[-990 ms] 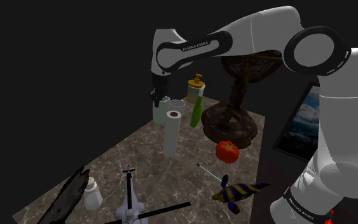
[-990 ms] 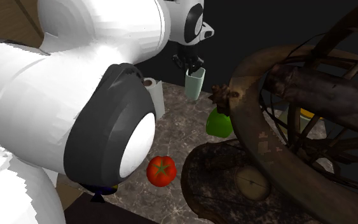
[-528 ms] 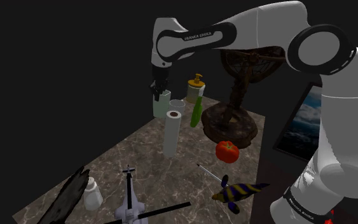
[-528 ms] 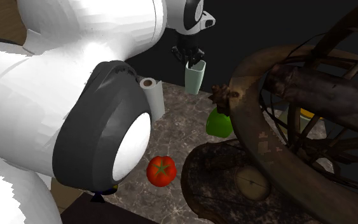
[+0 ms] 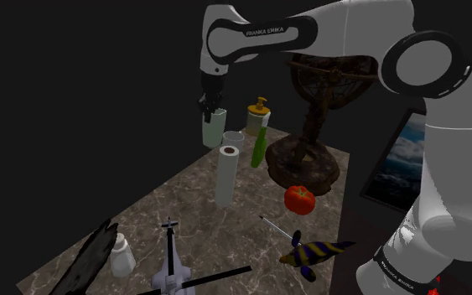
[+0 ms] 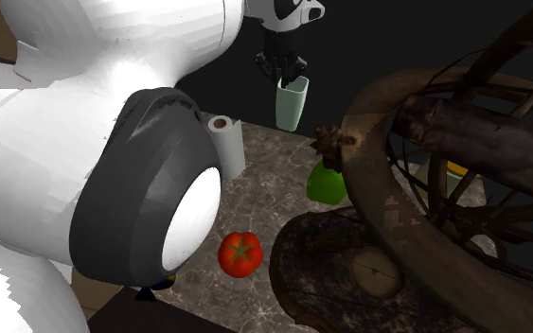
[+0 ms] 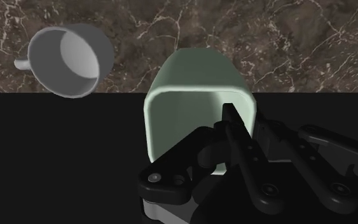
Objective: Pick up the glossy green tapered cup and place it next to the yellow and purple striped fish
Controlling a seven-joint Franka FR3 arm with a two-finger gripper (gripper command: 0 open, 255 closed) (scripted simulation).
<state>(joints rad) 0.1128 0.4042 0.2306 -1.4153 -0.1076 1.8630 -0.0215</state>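
The pale green tapered cup [image 5: 214,130] hangs upright above the far end of the dark marble table [image 5: 192,209]. My gripper [image 5: 211,107] is shut on its rim from above, one finger inside the cup and one outside. The second exterior view has the cup [image 6: 292,102] clear of the tabletop under the gripper [image 6: 283,71]. In the wrist view the cup [image 7: 196,83] is clasped at its rim by the gripper [image 7: 234,130], with the table's edge below it. The yellow and purple striped fish [image 5: 316,251] lies at the table's near end, by the stand.
A white mug [image 7: 69,60] sits just beside where the cup hangs. A paper towel roll [image 5: 226,174], a green bottle [image 5: 260,138], a tomato [image 5: 299,199] and a brown globe stand [image 5: 309,159] stand between cup and fish. A toy helicopter [image 5: 171,268] and a white bottle [image 5: 122,256] lie near.
The gripper has risen with the cup in it, and the cup has lifted off the table. Nothing else has moved.
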